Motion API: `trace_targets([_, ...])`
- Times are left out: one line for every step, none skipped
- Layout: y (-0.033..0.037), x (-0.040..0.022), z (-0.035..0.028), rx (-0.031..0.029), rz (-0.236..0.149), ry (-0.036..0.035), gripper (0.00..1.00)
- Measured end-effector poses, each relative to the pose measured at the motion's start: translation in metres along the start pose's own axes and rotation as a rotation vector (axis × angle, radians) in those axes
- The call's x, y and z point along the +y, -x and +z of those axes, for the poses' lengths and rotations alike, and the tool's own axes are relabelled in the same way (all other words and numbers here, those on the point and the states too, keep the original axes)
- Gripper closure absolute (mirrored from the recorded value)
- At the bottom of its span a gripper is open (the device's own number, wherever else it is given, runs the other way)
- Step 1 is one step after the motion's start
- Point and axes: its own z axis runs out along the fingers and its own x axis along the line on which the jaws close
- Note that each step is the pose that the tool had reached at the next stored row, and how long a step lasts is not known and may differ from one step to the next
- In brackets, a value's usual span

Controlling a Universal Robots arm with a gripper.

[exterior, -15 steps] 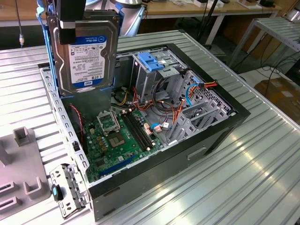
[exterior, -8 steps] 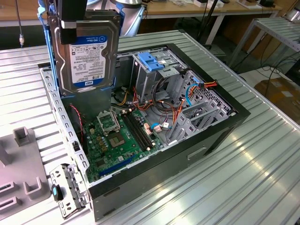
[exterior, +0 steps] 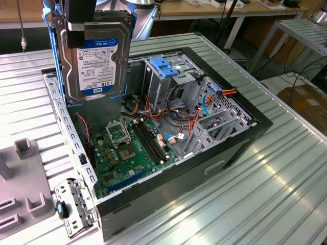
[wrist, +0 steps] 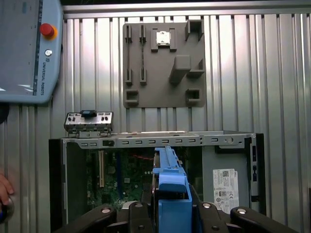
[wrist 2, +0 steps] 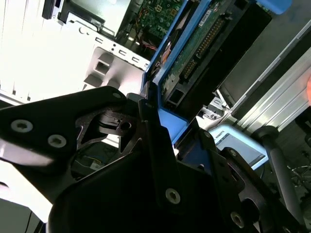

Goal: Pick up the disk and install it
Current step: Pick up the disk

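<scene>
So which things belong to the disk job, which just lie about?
Job: silver-grey metal disk in blue rails; black gripper holding it; open black computer case.
Lying about: grey plastic fixture plate; small metal bracket; grey pendant with red button.

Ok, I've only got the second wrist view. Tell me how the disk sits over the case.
Observer: In the exterior view the disk hangs upright, label outward, above the open case.
Operator: Locate the drive cage.
Observer: The blue-topped cage stands inside the case, to the exterior view's right of the disk, apart from it.
Operator: Report what's outside the case.
Observer: In the first wrist view a grey fixture plate lies flat on the table, clear of the case.
</scene>
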Motion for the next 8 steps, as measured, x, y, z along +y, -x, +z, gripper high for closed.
trace_targets([0.0000,-0.0001,0.0000,0.0000,0.000,0.0001,0.63])
trace_targets([0.0000,-0.0004,0.0000,0.0000,0.000,0.0000,0.63])
trace_targets([0.0000,-0.0005,0.0000,0.0000,0.000,0.0001,0.63])
trace_targets([0.0000,-0.0007,0.0000,0.0000,0.000,0.0000,0.63])
trace_targets([0.0000,-0.0008,-0.0001,0.0000,0.000,0.0000,0.63])
trace_targets([0.0001,-0.0010,-0.0001,0.0001,0.000,0.0001,0.63])
trace_targets([0.0000,-0.0011,0.0000,0.0000,0.000,0.0000,0.63])
trace_targets([0.0001,-0.0014,-0.0001,0.0001,0.000,0.0001,0.63])
